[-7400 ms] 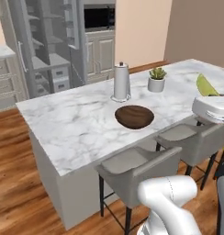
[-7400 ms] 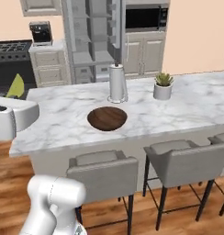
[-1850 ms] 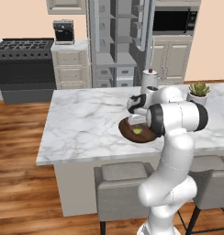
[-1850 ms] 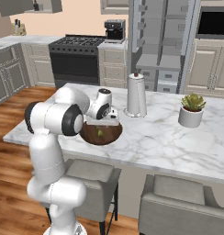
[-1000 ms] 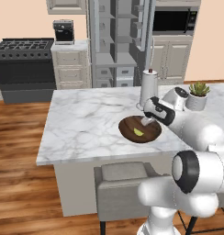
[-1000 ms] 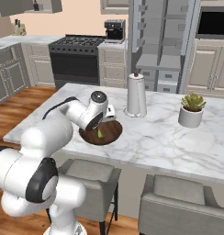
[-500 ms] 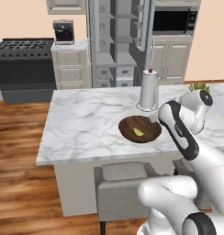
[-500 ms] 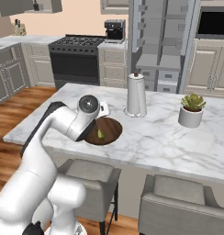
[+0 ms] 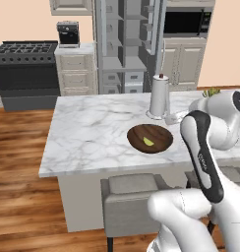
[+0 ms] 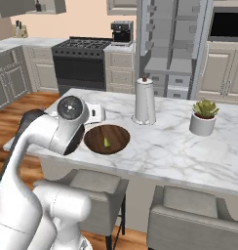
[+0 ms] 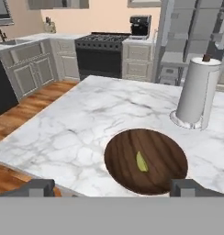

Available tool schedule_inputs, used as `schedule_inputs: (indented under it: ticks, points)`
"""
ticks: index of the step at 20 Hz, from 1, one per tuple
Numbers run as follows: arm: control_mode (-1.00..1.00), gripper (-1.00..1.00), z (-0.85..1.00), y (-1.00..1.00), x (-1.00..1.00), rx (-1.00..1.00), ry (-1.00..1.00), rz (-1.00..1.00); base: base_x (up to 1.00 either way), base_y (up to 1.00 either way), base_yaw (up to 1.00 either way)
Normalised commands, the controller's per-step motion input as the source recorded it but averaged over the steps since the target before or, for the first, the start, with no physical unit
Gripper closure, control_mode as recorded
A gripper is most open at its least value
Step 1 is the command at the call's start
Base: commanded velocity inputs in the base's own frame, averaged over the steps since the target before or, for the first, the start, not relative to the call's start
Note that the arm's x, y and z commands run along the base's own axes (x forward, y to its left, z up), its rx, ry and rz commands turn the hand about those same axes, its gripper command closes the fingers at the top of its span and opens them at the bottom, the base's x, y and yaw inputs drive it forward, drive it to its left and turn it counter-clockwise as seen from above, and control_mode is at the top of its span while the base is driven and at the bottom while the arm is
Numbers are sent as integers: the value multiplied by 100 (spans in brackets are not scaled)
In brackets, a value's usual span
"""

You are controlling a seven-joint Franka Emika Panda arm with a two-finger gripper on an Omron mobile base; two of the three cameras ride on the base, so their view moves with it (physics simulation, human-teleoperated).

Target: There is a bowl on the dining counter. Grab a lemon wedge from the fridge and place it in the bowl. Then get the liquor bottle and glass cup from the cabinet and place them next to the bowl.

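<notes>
You will find no legible text, label, brand, number or sign on any surface here; the arm's dark marking is unreadable.

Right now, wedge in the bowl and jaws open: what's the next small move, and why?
Probably pull the arm clear of the counter and turn toward the cabinets. The wedge already lies in the bowl, the gripper is open and holds nothing, and no bottle or cup stands beside the bowl yet.
</notes>
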Motion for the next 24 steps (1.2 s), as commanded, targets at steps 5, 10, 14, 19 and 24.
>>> schedule_inputs:
  ticks: [5, 10, 14, 19, 24]
  points:
    - [-100, -100, 4, 34, -88, 2, 0, -34, 0, 0, 0]
    - [-100, -100, -13, 14, -77, 0, -1, -19, 0, 0, 0]
    - [-100, -100, -6, -2, -67, 0, -13, -5, 0, 0, 0]
    - [-100, -100, 0, -12, -41, 0, -16, 0, 0, 0, 0]
    - [-100, -100, -2, 0, 0, -1, 0, 0, 0, 0, 0]
